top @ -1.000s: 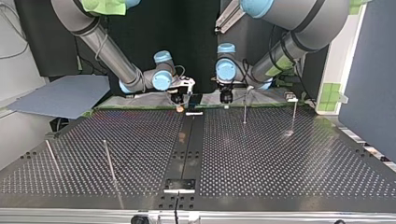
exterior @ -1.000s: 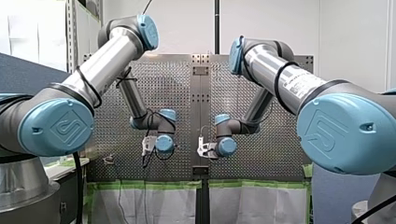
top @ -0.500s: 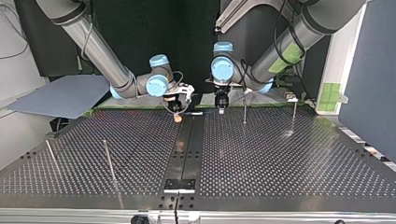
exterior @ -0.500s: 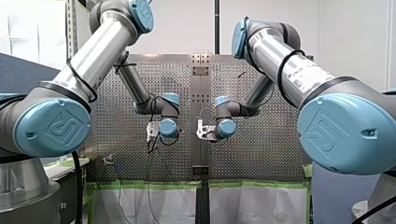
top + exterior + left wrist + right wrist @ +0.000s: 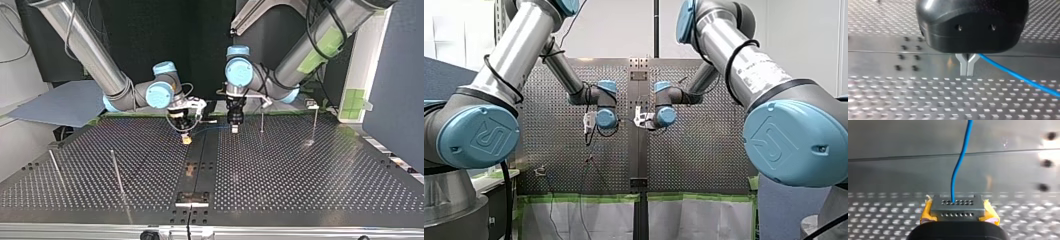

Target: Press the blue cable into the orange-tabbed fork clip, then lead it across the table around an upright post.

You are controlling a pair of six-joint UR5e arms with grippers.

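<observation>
You are seeing the blue cable (image 5: 214,128) stretching as a thin, nearly level line in the upper middle of the top view. It is lying just over the dark centre strip (image 5: 200,155) of the perforated table (image 5: 310,175) and spanning the gap between the two grippers. At one end my left gripper (image 5: 966,71) is pinching it: in the left wrist view the metal fingers (image 5: 963,65) are pressing together, and the cable is coming out beside them and running away over the table's holes. At the other end my right gripper (image 5: 958,205) is clamping it: in the right wrist view the yellow pads (image 5: 926,212) are flanking a grey drilled block (image 5: 957,207), and the cable is rising from that block, bending once and going on ahead over the smooth plate. In the top view my right arm is coming in from the upper left and my left arm from the upper right, their grippers near each other but apart. Just right of my left gripper a thin post (image 5: 261,119) is standing upright, with a second post (image 5: 315,122) further right. A third post (image 5: 116,172) and a fourth post (image 5: 55,167) are showing in the lower left, slanting in the frame. In the front view both wrists are facing each other at the centre of the frame.
</observation>
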